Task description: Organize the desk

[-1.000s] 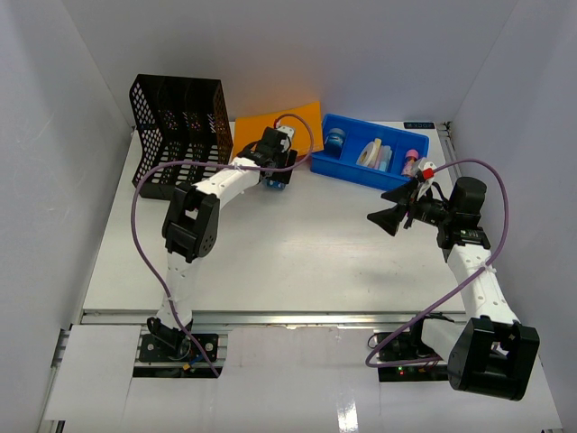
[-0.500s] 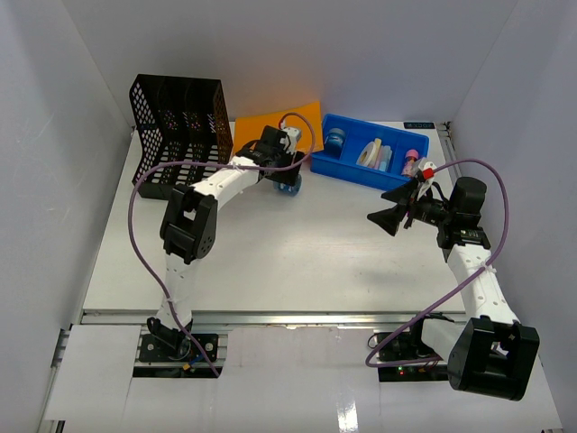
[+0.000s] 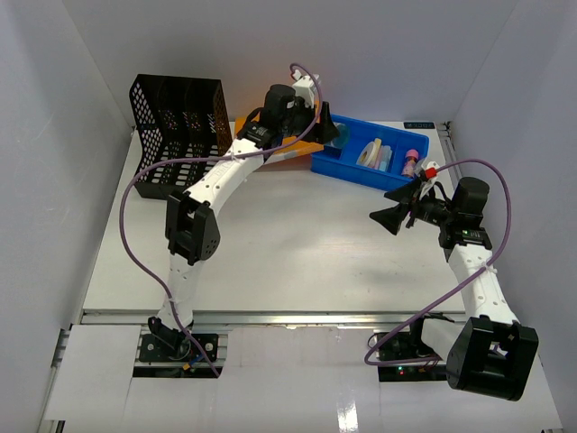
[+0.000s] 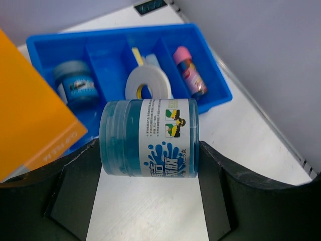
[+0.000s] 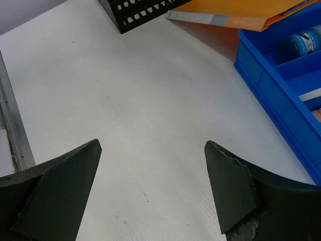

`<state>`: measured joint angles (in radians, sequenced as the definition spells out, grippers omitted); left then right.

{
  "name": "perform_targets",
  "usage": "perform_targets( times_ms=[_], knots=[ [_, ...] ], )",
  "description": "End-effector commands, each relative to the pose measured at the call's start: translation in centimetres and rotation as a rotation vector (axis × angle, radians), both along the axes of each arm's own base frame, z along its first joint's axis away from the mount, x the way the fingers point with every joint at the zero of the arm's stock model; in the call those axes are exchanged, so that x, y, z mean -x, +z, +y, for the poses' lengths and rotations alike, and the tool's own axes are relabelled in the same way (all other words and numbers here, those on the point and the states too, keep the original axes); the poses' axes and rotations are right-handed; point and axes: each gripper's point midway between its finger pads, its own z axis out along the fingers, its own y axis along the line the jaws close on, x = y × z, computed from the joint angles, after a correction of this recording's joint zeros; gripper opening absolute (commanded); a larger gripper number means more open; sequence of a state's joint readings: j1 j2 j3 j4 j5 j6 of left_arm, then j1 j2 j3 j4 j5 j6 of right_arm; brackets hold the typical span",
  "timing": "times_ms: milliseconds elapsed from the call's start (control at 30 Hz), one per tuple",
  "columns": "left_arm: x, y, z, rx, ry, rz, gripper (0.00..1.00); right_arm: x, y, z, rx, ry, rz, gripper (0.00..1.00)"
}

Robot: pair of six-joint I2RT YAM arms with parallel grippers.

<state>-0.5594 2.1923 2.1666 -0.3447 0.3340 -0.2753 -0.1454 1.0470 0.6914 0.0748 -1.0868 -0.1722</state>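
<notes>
A clear blue jar with a white label (image 4: 149, 138) lies sideways between the fingers of my left gripper (image 4: 149, 150), which is shut on it and holds it in the air over the white desk (image 3: 270, 244). In the top view the left gripper (image 3: 326, 131) hangs at the left end of the blue tray (image 3: 361, 171). Over the right side of the desk my right gripper (image 3: 389, 209) stands open, and the right wrist view shows nothing between its fingers (image 5: 152, 144).
The blue tray's (image 4: 215, 65) compartments hold a small blue jar (image 4: 75, 85), a white tape roll (image 4: 149, 88) and a pink-capped tube (image 4: 189, 73). An orange folder (image 4: 30, 110) lies left of the tray. A black mesh file rack (image 3: 180, 126) stands at the back left.
My left arm has lifted the blue jar off the desk beside the orange folder and swung it up and right to the tray's left end. The right arm has not moved.
</notes>
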Motion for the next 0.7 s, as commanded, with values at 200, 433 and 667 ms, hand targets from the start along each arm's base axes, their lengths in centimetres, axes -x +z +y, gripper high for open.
perform_targets(
  times_ms=[200, 433, 667],
  knots=[
    [-5.7, 0.9, -2.8, 0.117, 0.088, -0.150, 0.00, -0.5, 1.9, -0.5, 0.004, -0.006, -0.054, 0.90],
    [-6.7, -2.4, -3.1, 0.062, 0.103, -0.152, 0.00, -0.6, 1.7, -0.5, 0.001, -0.007, -0.044, 0.90],
    [-6.5, -5.3, -3.4, -0.022, 0.117, -0.146, 0.06, -0.7, 1.5, -0.6, 0.001, -0.013, -0.038, 0.90]
  ],
)
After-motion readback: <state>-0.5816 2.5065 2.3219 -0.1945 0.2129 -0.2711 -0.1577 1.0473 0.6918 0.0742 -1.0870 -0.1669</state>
